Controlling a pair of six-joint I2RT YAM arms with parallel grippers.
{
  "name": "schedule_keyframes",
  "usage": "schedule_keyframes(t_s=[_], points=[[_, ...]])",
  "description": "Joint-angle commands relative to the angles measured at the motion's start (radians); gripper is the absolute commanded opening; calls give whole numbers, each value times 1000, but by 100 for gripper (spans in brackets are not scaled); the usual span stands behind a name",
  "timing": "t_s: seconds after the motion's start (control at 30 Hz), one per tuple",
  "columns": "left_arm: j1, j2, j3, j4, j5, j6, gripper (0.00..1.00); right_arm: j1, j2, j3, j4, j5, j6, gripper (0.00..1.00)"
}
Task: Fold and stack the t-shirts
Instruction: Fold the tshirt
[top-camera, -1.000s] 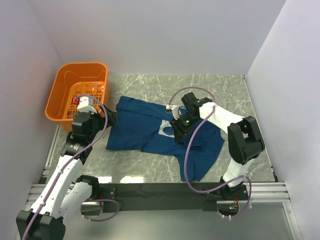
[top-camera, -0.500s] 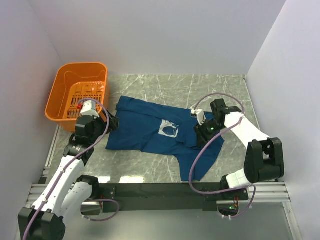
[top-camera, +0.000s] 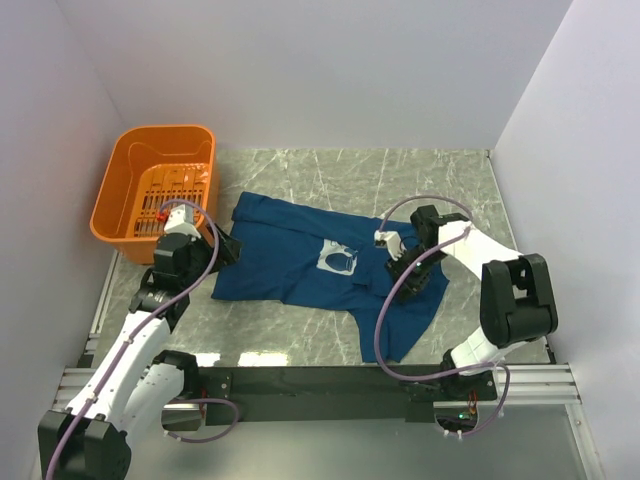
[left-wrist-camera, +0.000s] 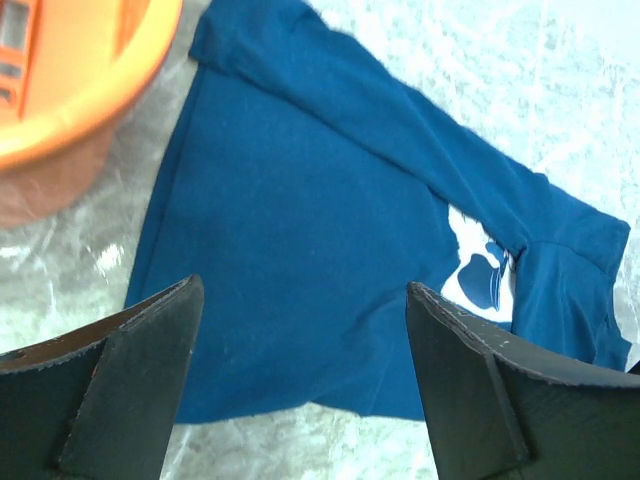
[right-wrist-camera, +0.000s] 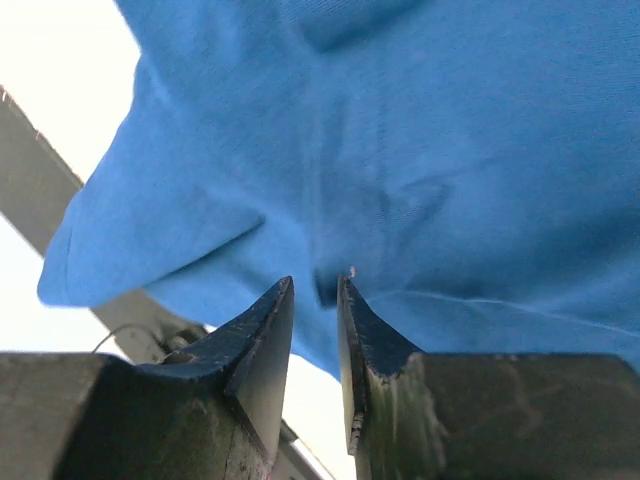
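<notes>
The dark blue t-shirt (top-camera: 285, 255) lies spread and rumpled on the marble table, its white print (top-camera: 337, 260) facing up. My left gripper (top-camera: 222, 250) hovers over the shirt's left edge, open wide with nothing between its fingers; the left wrist view shows the shirt (left-wrist-camera: 330, 220) and its lower hem below the left gripper (left-wrist-camera: 302, 288). My right gripper (top-camera: 397, 268) is down on the shirt's right part. In the right wrist view the right gripper (right-wrist-camera: 315, 280) has its jaws almost together, with nothing between them.
An orange plastic basket (top-camera: 118, 195) stands at the back left, close to my left arm, and its rim (left-wrist-camera: 90, 90) shows in the left wrist view. White walls enclose the table on three sides. A black rail (top-camera: 320, 380) runs along the near edge.
The right gripper swung from the shirt's middle out to the right, then settled on the shirt's right part as its jaws narrowed. The left gripper shifted slightly.
</notes>
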Motion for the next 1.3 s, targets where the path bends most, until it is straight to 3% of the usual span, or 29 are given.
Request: schedule_keyframes(t_s=[0.0, 0.2, 0.3, 0.4, 0.53, 0.77, 0.93, 1.03, 1.1, 1.17, 1.27], points=[[5, -10, -20, 2, 36, -61, 87, 8, -45, 22, -89, -17, -69, 31], [6, -10, -19, -63, 47, -112, 86, 5, -193, 84, -163, -51, -105, 32], [6, -18, -37, -84, 59, -146, 86, 5, -193, 52, -96, 22, -81, 34], [6, -24, -56, -95, 58, -174, 85, 5, -138, 0, 56, 108, 51, 33], [6, -41, -62, -113, 43, -195, 85, 17, -64, -31, 127, 109, 125, 30], [6, -50, -86, -130, 18, -256, 83, 60, -27, -85, 56, 147, 27, 12], [6, -3, -74, -190, -14, -327, 81, 61, -193, -21, -9, 110, -76, 12], [6, 34, -70, -227, -28, -361, 80, 64, -289, 1, -110, -17, -244, 26], [6, 63, -76, -231, -27, -400, 77, 92, -360, -34, -148, -108, -353, 43], [6, 103, -85, -236, -31, -440, 71, 164, -400, -123, -177, -131, -496, 48], [8, 181, -76, -257, -77, -471, 67, 263, -464, -229, -133, -125, -517, 49]])
